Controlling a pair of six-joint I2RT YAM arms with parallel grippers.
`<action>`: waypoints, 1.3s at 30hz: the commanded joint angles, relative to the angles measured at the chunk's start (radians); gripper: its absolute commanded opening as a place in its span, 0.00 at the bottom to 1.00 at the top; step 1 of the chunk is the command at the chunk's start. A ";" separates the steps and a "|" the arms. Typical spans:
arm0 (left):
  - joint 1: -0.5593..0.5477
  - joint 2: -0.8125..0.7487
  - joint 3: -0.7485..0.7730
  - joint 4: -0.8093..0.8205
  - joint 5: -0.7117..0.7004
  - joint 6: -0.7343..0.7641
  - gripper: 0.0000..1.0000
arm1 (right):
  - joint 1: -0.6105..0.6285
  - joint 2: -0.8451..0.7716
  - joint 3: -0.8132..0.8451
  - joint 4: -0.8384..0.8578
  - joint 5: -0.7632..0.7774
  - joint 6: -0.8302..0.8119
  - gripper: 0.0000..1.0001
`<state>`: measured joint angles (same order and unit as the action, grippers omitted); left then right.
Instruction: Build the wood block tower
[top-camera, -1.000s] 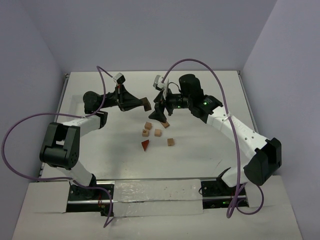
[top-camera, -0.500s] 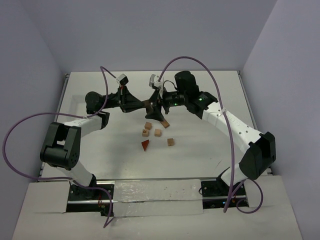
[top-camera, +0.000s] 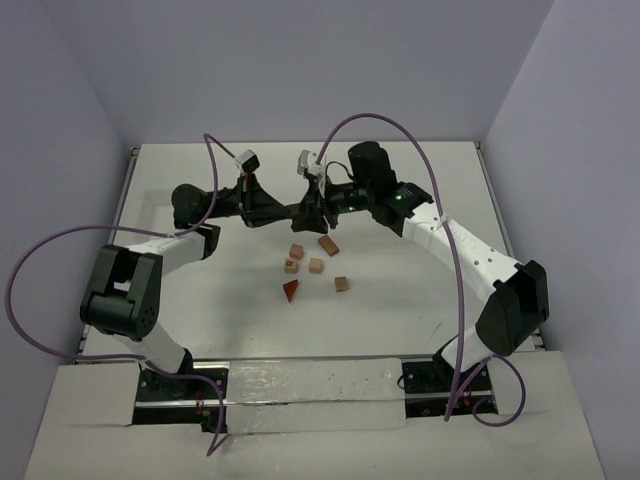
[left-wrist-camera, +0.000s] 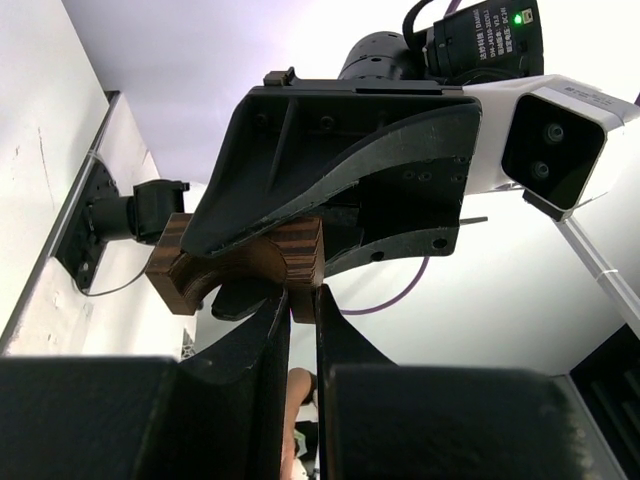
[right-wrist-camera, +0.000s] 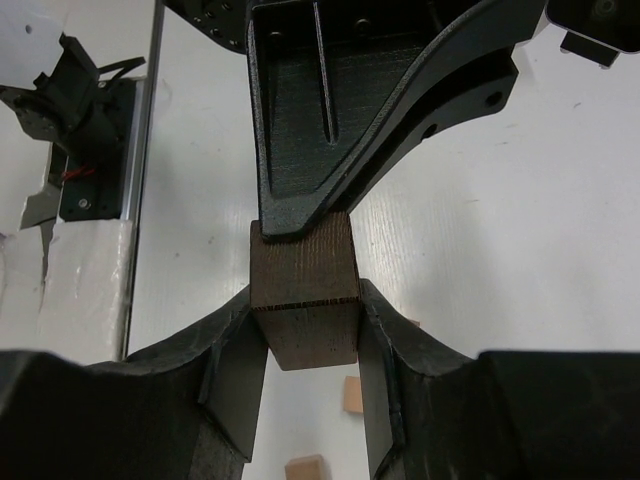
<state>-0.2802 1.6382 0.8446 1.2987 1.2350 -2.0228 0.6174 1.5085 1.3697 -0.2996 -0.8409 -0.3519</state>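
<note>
A dark brown wooden block with a curved cut hangs in the air above the back of the table, between both grippers. My left gripper is shut on it from the left, fingertips pinching its lower edge. My right gripper is shut on the same block from the right, a pad on each side. The wood block tower's other pieces lie loose and apart on the table: tan cubes and a reddish wedge. None is stacked.
A tan piece lies just below the right gripper. White table with raised walls on the left and right. Purple cables arc over both arms. Foil-covered strip along the near edge between the arm bases.
My right gripper has shut on the block held by the left gripper. The left gripper shifted slightly right, still shut.
</note>
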 joint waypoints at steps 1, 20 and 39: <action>0.009 -0.035 -0.014 0.411 -0.003 -0.031 0.02 | 0.005 -0.019 0.037 0.022 -0.040 0.000 0.10; 0.305 -0.355 0.394 -1.794 -0.396 1.836 0.99 | -0.047 0.212 0.249 -0.443 0.616 -0.109 0.00; 0.300 -0.543 0.421 -1.950 -0.566 1.954 0.99 | -0.052 0.819 0.732 -0.814 0.929 -0.095 0.00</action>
<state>0.0230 1.1278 1.2173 -0.6292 0.6652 -0.0981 0.5732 2.3116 2.0785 -1.0362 0.0193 -0.4305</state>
